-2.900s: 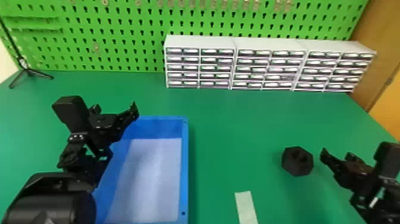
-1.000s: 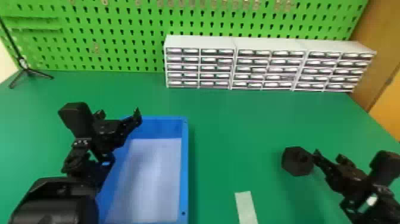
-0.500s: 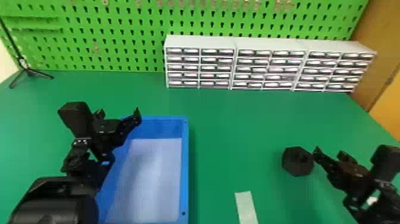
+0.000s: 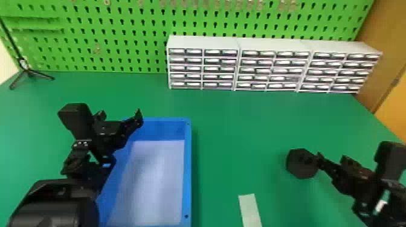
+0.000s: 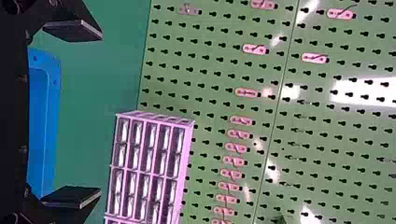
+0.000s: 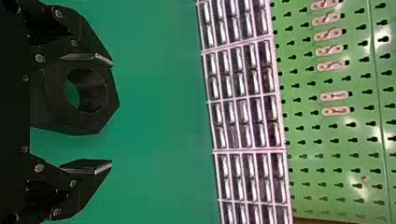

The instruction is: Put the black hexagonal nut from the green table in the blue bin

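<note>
Obs.: over the last 2.9 s, the right gripper has been brought left to the black hexagonal nut; the nut has not been displaced. The left gripper has been shifted slightly lower and rightward, by the far left of the rectangular blue plastic bin.

Right fingers: wide, nothing clamped. In the right wrist view, 1 fingertip overlaps the nut's edge; whether it is touched cannot be told. Left fingers: wide, unloaded.

Nut location: right side of the green table, well apart from the bin.

Interpretation: the approach is judged nearly finished, the grasp not yet made. The fingers should be centred around the nut before closing; otherwise it may be pushed aside.

Labels: no legible writing is noted on the white small-drawer cabinets or the pale strip on the near table.
</note>
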You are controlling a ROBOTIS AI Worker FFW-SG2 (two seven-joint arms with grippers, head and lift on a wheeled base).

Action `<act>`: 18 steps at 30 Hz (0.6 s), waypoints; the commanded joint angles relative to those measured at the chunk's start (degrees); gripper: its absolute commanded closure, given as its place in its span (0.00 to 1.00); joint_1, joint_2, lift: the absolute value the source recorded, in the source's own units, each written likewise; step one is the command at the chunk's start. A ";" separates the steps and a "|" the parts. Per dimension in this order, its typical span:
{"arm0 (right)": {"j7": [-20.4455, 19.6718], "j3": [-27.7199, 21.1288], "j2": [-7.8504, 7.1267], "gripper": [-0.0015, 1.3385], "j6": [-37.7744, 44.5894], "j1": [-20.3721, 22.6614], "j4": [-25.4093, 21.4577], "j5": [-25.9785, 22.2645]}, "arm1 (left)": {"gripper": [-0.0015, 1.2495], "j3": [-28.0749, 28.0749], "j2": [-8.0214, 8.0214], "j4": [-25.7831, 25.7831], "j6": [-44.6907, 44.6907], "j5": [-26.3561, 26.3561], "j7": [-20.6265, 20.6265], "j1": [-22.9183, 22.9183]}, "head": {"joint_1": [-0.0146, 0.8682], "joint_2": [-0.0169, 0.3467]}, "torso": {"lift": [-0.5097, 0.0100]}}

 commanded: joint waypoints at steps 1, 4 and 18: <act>0.00 0.21 0.06 0.37 5.45 0.39 -4.21 2.37 | 0.09 0.28 0.04 0.00 0.00 -0.05 -0.18 0.07 | 0.80 0.07 | 0.79; -1.05 0.65 0.06 0.37 7.38 0.66 -6.67 3.33 | 0.09 0.45 -0.05 -0.09 0.00 -0.05 -0.36 0.07 | 0.80 0.07 | 0.79; -2.55 0.65 -3.15 0.37 26.46 -1.10 -14.93 0.61 | 0.09 0.72 -0.05 -0.09 0.00 -0.14 -0.62 0.16 | 0.80 0.07 | 0.79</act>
